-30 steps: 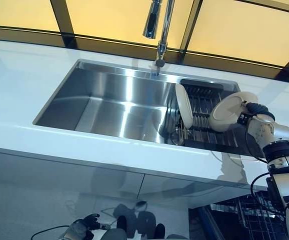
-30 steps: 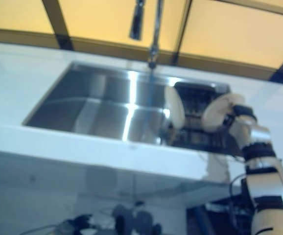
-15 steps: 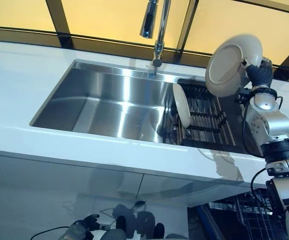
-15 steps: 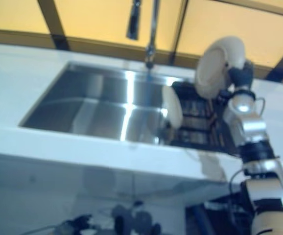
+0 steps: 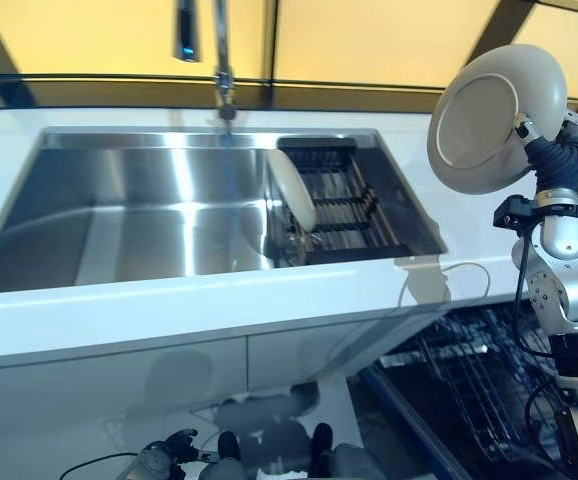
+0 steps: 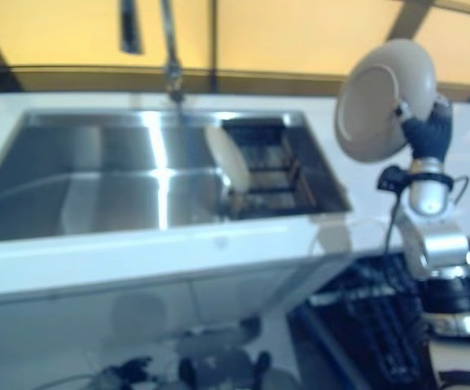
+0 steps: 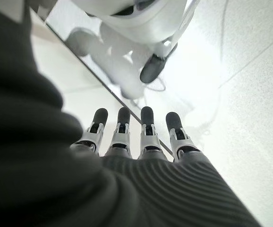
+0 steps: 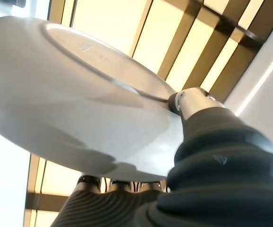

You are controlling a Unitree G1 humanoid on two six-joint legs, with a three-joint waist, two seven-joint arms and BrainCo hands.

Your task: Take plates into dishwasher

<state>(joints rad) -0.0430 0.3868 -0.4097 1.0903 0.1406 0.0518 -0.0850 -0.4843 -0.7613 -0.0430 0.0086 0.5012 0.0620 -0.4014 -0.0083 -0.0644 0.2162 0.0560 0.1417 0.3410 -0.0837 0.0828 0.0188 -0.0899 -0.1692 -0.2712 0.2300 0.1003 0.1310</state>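
Observation:
My right hand [image 5: 552,158] is raised at the right, above the countertop beside the sink, and is shut on a white plate [image 5: 494,118]. The plate stands nearly on edge with its underside toward me. In the right wrist view the thumb [image 8: 191,101] presses on the plate's [image 8: 70,94] base and the fingers lie under its rim. A second white plate [image 5: 295,193] leans upright in the dark drying rack [image 5: 354,213] at the sink's right end. My left hand [image 7: 143,137] hangs low by the floor, open and holding nothing.
The steel sink [image 5: 119,210] is set in a white countertop [image 5: 219,305], with a faucet [image 5: 219,55] behind it. Below the counter at the lower right stands the open dishwasher with its wire rack [image 5: 474,385]. Yellow window panels run along the back.
The right hand lifted the plate out of the drying rack, raised it high and carried it right, past the sink's edge. The camera has turned right, bringing the dishwasher rack into view.

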